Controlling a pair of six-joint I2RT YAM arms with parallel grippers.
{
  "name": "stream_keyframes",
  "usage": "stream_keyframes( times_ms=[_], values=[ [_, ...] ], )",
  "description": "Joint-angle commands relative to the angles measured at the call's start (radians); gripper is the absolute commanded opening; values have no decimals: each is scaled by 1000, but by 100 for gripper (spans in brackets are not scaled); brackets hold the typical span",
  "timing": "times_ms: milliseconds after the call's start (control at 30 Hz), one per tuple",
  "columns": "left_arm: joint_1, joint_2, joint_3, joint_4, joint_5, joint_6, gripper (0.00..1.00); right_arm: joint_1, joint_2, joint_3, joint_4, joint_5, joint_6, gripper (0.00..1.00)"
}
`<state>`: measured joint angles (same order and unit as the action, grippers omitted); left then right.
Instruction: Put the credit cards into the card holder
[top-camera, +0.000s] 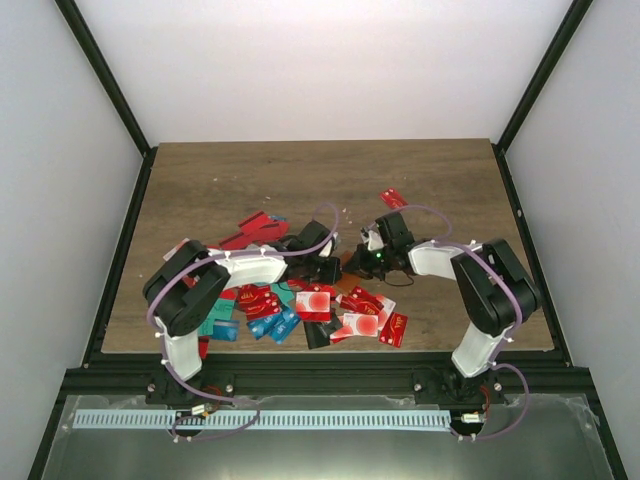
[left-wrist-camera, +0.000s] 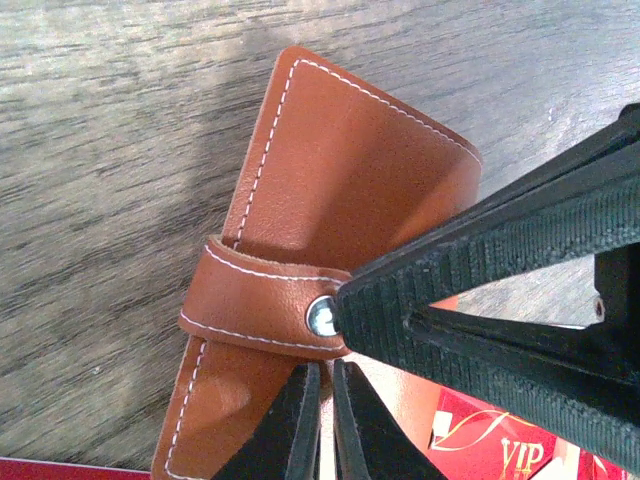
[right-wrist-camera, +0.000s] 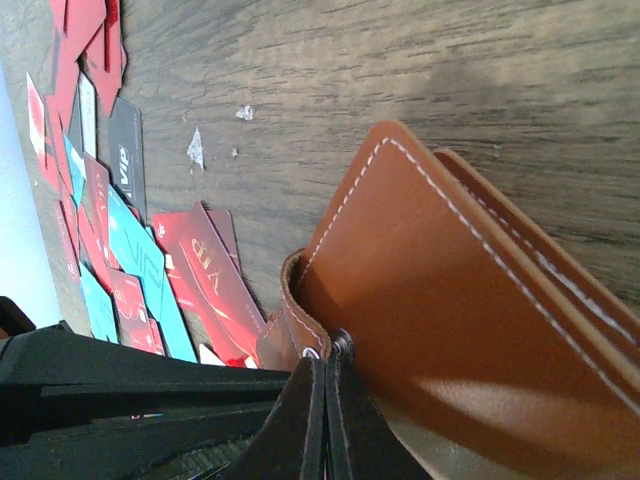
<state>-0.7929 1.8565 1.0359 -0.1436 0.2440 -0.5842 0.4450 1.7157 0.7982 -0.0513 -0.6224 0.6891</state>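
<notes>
**Item 1: card holder** (left-wrist-camera: 340, 190). Brown leather-like wallet with white stitching. It lay folded shut near the middle of the desk (top-camera: 220, 180), between the two grippers. A stitched strap (left-wrist-camera: 250, 300) with a metal stud (left-wrist-camera: 320, 316) crossed its face. The right wrist view showed two stacked leaves edge-on. The inside was hidden, so its contents could not be told.

**Item 2: credit cards** (top-camera: 300, 305). A loose heap, none of them seen in the holder.
- The main spread lay on the desk's near side between the arms. It was mostly red, with teal, blue and black among them, and white ones with red circles.
- A further red cluster (top-camera: 255, 228) lay behind the left arm.
- One red card (top-camera: 393, 198) lay apart, beyond the right arm.
- A red card marked VIP (left-wrist-camera: 490, 440) lay just beside the holder.

**Item 3: left gripper** (left-wrist-camera: 322, 375). Its jaws were drawn together, with only a sliver between them. It sat low over the holder's face just below the strap. Whether that sliver held the leather was possibly a pinch, but the view was too close to say.

**Item 4: right gripper** (right-wrist-camera: 325, 365). Its jaws were pressed together and its tip touched the strap at the stud. It met the left gripper there at an angle.
</notes>
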Motion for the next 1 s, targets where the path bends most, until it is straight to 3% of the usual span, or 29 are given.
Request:
stream_keyframes(
  times_ms=[0, 967],
  values=[
    [-3, 85, -23, -117, -103, -1, 8, 9, -31, 39, -77, 2, -18, 1],
    [-7, 87, -19, -125, -104, -2, 8, -56, 121, -36, 15, 110, -57, 1]
  ],
)
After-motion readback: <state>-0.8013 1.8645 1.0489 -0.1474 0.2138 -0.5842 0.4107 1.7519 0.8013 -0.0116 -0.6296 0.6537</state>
